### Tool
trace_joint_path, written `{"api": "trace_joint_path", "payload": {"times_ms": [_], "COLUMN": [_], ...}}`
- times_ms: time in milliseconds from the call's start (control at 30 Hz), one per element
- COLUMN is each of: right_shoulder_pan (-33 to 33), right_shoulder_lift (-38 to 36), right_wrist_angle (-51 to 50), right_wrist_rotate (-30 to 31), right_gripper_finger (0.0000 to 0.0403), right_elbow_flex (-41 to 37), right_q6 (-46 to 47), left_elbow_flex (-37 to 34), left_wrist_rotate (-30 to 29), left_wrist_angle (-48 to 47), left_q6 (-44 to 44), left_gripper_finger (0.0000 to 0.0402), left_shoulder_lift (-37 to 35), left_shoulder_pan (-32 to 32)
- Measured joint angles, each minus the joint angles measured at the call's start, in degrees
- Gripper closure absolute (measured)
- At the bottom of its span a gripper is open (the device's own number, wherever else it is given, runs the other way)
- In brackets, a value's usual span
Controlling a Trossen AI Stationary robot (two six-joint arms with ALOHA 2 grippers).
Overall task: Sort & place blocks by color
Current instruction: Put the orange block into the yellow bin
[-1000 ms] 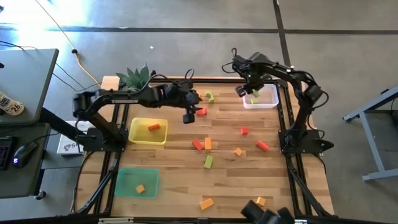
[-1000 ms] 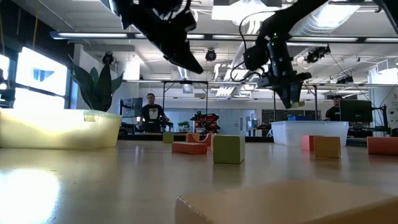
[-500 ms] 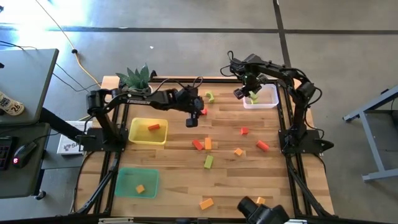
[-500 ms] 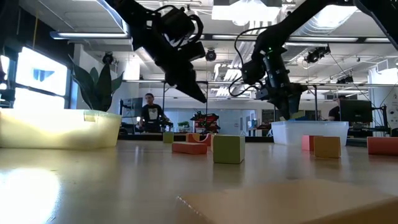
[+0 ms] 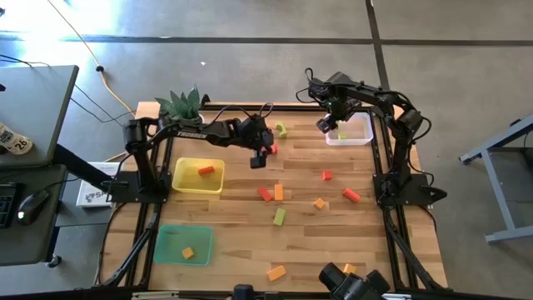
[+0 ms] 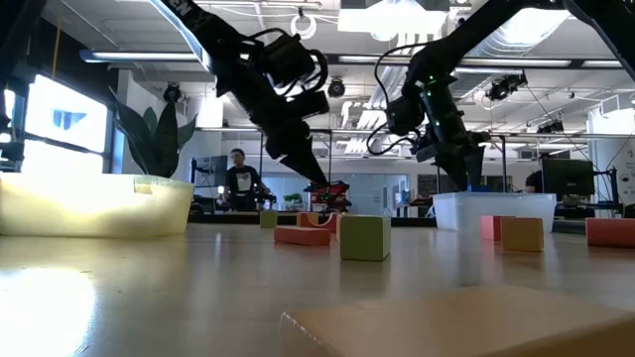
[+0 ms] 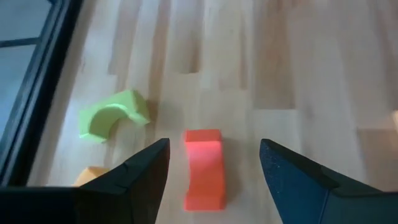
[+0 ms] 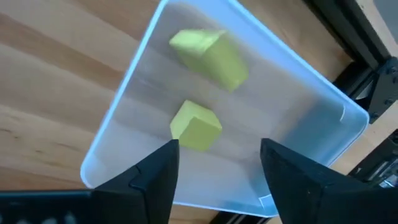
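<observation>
Wooden tabletop held scattered blocks. Left gripper [image 7: 214, 168] was coming down with fingers apart towards the red block [image 7: 204, 169] at far centre, apparently ready to grip it. Right gripper [image 8: 217, 171], fingers apart, hovered over the clear tray [image 8: 298, 124] holding two green blocks [image 8: 195, 126].

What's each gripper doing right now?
Left gripper: open, above a red block, not gripping.
Right gripper: open, empty, over the clear tray.

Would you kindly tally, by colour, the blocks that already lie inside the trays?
Red block: 1, in the yellow tray
Orange block: 1, in the green tray
Light green blocks: 2, in the clear tray
Total: 4
</observation>
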Motion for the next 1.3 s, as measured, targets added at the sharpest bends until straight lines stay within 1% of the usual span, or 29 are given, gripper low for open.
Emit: {"api": "trace_joint_path", "payload": {"times_ms": [167, 467, 633, 933, 1300], "right_shoulder_pan": [0.0, 0.0, 0.0, 0.0, 0.0], "right_shoulder_lift": [0.0, 0.0, 0.0, 0.0, 0.0], "right_wrist_angle": [-0.1, 0.0, 0.1, 0.5, 0.7], "right_wrist_rotate": [-2.2, -2.1, -2.2, -2.4, -3.8], "right_gripper_finger": [0.0179, 0.0179, 0.0179, 0.0179, 0.0179], "right_elbow_flex": [0.0, 0.0, 0.0, 0.0, 0.0], "right_q6": [-0.7, -0.9, -0.8, -0.6, 0.5], "left_elbow_flex": [0.0, 0.0, 0.0, 0.0, 0.0], "left_wrist_rotate": [1.9, 3.9, 6.1, 5.9, 5.7], "left_wrist_angle": [-0.9, -2.1, -3.3, -2.7, -1.0], "left_q6": [0.0, -0.1, -0.2, -0.2, 0.5], "left_gripper_finger": [0.0163, 0.0163, 0.0163, 0.0163, 0.0163], "left_shoulder_lift": [1.8, 2.2, 3.1, 7.6, 8.4], "left_shoulder_pan": [1.9, 3.5, 3.9, 4.1, 4.1]}}
